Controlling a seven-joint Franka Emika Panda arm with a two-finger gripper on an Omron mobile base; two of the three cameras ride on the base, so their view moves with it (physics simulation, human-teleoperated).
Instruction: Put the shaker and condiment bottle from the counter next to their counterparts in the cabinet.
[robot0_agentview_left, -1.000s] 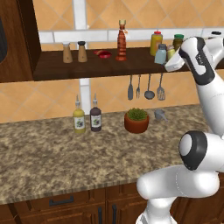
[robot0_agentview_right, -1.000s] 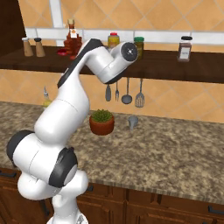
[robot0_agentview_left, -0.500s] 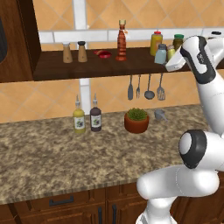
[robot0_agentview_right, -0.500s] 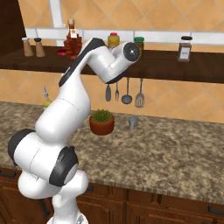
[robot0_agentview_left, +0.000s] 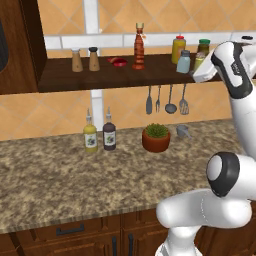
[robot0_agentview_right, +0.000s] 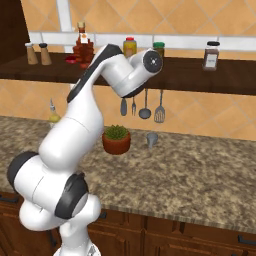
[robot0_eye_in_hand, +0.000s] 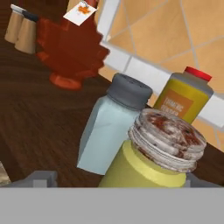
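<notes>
Left base view: the white arm rises at the right and reaches up to the cabinet (robot0_agentview_left: 60, 80), a dark wooden open shelf on the tiled wall. On the shelf stand two brown shakers (robot0_agentview_left: 83, 59), a red dish (robot0_agentview_left: 119, 61), the condiment bottle (robot0_agentview_left: 139, 46), a yellow bottle (robot0_agentview_left: 178, 48) with a red cap and a pale blue shaker (robot0_agentview_left: 184, 62). The shaker (robot0_agentview_left: 199, 61) shows as a yellow-green sliver just beside the pale blue one, at the arm's wrist. Below, the bench (robot0_agentview_left: 55, 185) of speckled granite carries two spouted bottles (robot0_agentview_left: 99, 134), a potted plant (robot0_agentview_left: 156, 137) and a small grey cup (robot0_agentview_left: 183, 131); utensils (robot0_agentview_left: 166, 100) hang under the shelf.

Right base view: the arm's upper links cover the middle of the shelf; the red-orange bottle, the yellow bottle and a dark jar (robot0_agentview_right: 211, 55) stand along it, the jar well apart to the right.

Hand view: the yellow-green shaker fills the lower centre, its clear top speckled red-brown, standing on the shelf and touching the pale blue shaker. The tool's fingertips (robot0_eye_in_hand: 41, 178) sit wide apart at either side, holding nothing.
</notes>
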